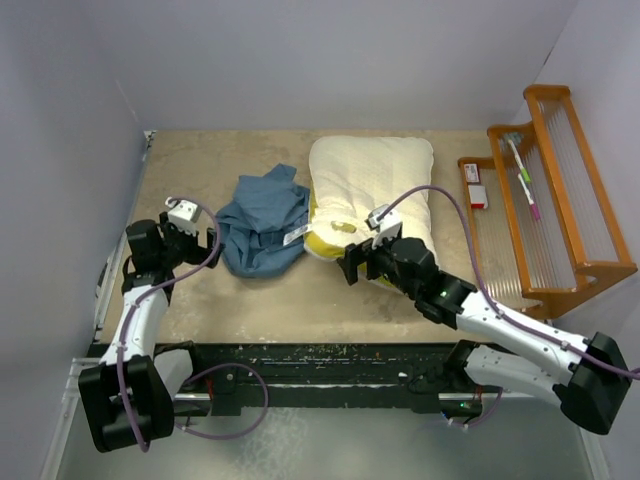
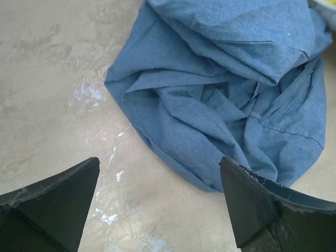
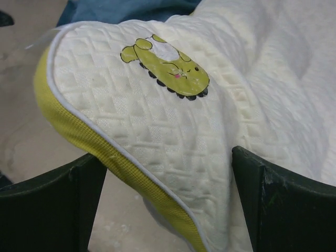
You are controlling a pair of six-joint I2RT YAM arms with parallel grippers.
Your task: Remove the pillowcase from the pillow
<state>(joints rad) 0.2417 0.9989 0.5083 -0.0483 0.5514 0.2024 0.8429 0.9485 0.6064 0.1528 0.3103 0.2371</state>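
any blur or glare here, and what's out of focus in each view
Top external: even soft light, no glare, pillow and pillowcase sharp. Left wrist: folds crisp, dark fingers slightly soft. Right wrist: emblem sharp, table beyond it blurred.

left arm (image 1: 140, 315) bent at elbow, left fingers (image 2: 58, 202) spread apart, right arm (image 1: 510, 325) stretched inward, right fingers (image 3: 278, 205) spread apart
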